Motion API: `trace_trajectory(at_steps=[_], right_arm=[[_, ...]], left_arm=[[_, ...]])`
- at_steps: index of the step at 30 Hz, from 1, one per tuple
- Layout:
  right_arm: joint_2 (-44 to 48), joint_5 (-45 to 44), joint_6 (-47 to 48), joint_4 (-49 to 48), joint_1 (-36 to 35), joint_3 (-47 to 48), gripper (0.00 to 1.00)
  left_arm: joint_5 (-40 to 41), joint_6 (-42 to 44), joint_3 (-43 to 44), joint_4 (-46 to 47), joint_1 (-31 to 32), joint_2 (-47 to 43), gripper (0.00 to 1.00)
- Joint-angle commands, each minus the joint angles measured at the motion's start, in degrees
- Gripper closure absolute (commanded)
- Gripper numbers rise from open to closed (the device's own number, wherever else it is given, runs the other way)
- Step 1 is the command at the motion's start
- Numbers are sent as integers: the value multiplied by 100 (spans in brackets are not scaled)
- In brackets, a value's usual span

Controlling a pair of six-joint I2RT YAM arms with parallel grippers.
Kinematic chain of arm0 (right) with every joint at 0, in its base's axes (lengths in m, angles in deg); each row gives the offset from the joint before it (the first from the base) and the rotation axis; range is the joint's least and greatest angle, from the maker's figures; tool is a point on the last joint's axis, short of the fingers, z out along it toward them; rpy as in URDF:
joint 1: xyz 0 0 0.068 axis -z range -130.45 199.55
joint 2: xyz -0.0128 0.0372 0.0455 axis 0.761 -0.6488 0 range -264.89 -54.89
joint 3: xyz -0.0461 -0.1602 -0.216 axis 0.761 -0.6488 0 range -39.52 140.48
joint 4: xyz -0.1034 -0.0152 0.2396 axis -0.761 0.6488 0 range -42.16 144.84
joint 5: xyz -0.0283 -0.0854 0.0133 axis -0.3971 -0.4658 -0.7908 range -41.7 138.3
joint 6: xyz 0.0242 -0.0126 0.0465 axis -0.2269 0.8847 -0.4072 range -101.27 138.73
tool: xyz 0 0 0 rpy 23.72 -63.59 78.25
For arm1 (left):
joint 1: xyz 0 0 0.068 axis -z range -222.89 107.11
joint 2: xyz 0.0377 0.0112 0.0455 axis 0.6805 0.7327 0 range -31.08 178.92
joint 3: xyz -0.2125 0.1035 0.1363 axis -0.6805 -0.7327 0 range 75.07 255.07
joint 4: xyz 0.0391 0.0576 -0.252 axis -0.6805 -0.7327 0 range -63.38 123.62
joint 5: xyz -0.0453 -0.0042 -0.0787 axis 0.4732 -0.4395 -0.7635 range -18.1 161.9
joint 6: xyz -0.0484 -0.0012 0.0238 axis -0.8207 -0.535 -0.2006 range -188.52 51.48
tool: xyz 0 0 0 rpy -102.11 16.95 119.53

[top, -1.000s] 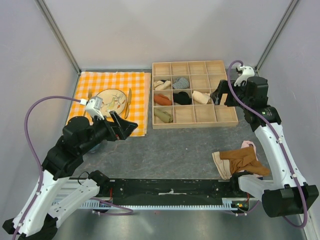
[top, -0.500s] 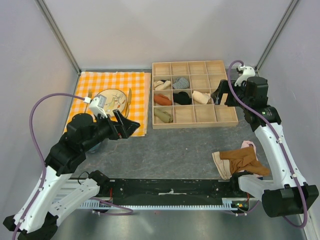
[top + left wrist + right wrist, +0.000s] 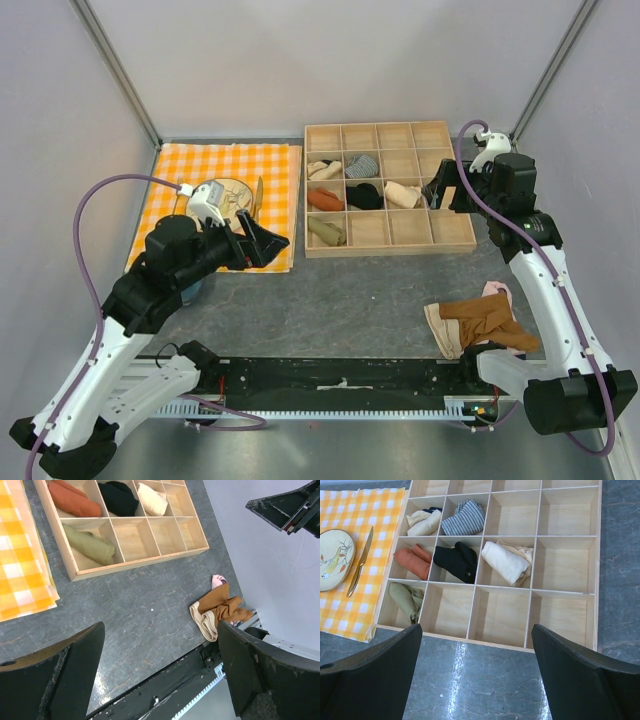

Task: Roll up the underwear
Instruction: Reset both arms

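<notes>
Both grippers hang with jaws spread wide and hold nothing: the left gripper (image 3: 270, 240) by the orange checked cloth (image 3: 170, 165), the right gripper (image 3: 438, 190) over the wooden sixteen-compartment tray (image 3: 455, 242). The olive-khaki, cream-banded underwear (image 3: 202, 622) lies heaped at the table's near right, partly under a rust-brown garment (image 3: 227, 607). I'd drag it free and flatten it first. Three garments are heaped there, and six rolls sit in the tray.

table (image 3: 380, 292) | checked cloth (image 3: 172, 168) | compartment tray (image 3: 392, 250) | underwear (image 3: 438, 331), brown garment (image 3: 490, 318), pink garment (image 3: 497, 291)

Left arm (image 3: 150, 285): white shells, black joints | right arm (image 3: 555, 290): the same | purple cable (image 3: 82, 235) on each (looped off the wrist) | fingers (image 3: 260, 665): matte black, wedge-shaped
</notes>
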Motion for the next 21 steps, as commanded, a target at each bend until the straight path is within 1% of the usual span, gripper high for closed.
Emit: trace_trajectory(at_steps=[1,17,21], right_arm=[[141,33,-51,-15,18,262,2],[89,-11,1,12,9,219,2],[-34,130,177,82,9,464,2]], left_arm=[[-152,100,77,412,-32,-64,2],[-126,232,-2,395,-32,-117,2],[-11,259,-72,403,-32,-126,2]])
